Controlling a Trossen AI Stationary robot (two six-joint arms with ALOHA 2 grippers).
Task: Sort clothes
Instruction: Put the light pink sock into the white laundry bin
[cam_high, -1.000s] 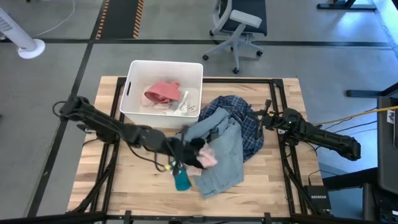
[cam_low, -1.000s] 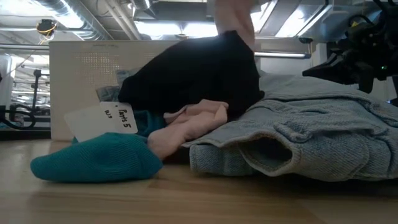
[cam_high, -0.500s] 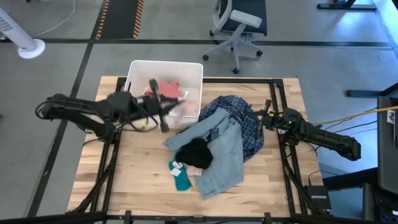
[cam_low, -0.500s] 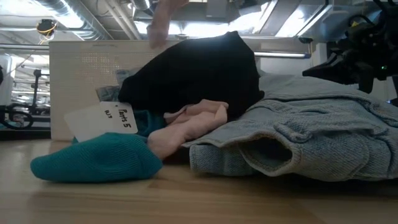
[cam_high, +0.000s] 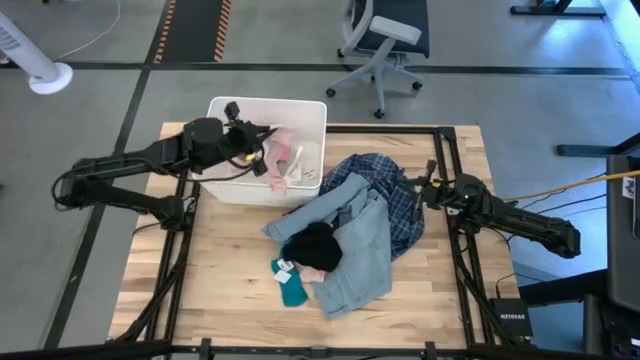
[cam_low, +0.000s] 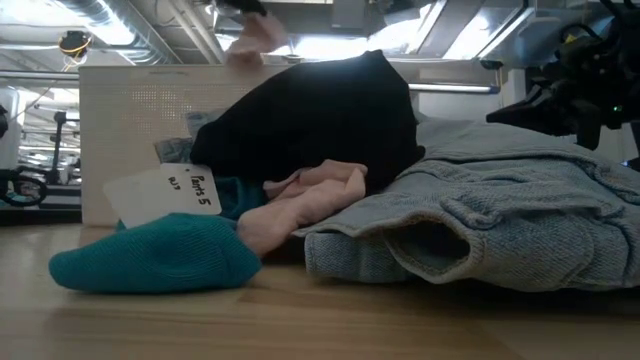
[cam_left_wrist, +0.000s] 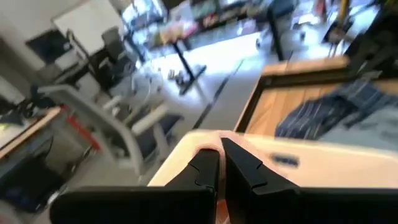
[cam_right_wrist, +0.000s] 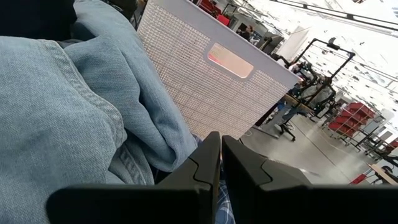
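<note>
Delivery is the step in hand: upper left of the high view, the left gripper (cam_high: 262, 150), pinched shut on a soft pink garment (cam_high: 276, 143), hangs over the white rectangular plastic bin (cam_high: 222, 108). Next it should let go. At right, the right gripper (cam_high: 418, 192), closed, rests at the dark blue plaid shirt (cam_high: 400, 205).

A lab: concrete floor (cam_high: 80, 130), hazard tape (cam_high: 190, 30), office chair (cam_high: 385, 40).

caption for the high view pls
Left gripper carries a pink piece over the white bin; jeans wait on the table.
</note>
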